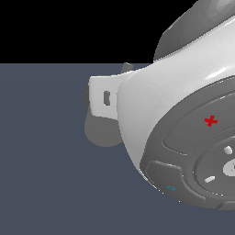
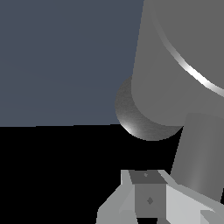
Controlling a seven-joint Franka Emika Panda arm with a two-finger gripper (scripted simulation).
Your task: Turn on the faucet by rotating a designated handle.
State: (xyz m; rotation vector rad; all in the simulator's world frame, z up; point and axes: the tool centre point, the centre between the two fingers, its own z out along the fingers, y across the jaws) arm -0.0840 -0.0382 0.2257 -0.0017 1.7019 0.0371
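The faucet (image 2: 175, 65) is filling the wrist view from twelve to three o'clock as a thick matte grey cylinder, its darker round base (image 2: 140, 118) showing just under it toward the centre. A slimmer grey shaft (image 2: 197, 148) is running down from the body toward five o'clock; it may be the handle, though it is looking too stout here for me to be sure. The gripper (image 2: 148, 197) is sitting at six o'clock, just beside that shaft, and only a pale finger and a grey block are showing, so I cannot tell whether the jaws are spread or pressed together. Judging by this, the arm is closing in and the turn is not yet made. In the exterior view the white robot arm (image 1: 183, 128) is blocking nearly everything, leaving only a grey patch (image 1: 103, 133) at nine o'clock of it over the blue-grey floor (image 1: 46, 160).
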